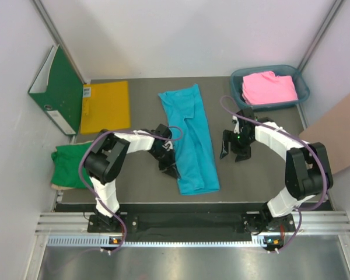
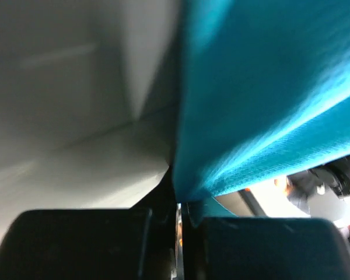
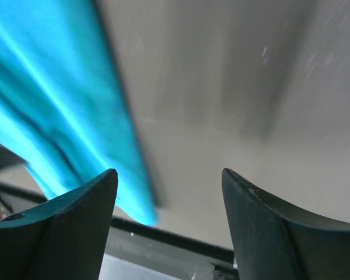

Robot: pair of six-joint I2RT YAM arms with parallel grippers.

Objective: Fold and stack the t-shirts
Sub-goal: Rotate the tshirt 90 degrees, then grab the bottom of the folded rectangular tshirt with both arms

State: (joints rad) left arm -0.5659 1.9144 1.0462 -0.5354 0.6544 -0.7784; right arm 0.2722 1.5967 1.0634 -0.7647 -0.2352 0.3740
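Turquoise cloth is sitting pinched in the clenched left gripper [image 2: 179,224], whose arm is bending at the elbow and reaching to the left edge of the turquoise t-shirt [image 1: 192,140], which is lying as a long strip on the table [image 1: 140,184]. The right gripper [image 3: 169,186] is hanging released and holding nothing just beside the shirt's right edge, its arm curling inward. Both wrist views are blurring, the left elbow is partly hiding the green t-shirt [image 1: 67,166], and the pink t-shirt [image 1: 268,87] is resting in the blue basket [image 1: 302,93].
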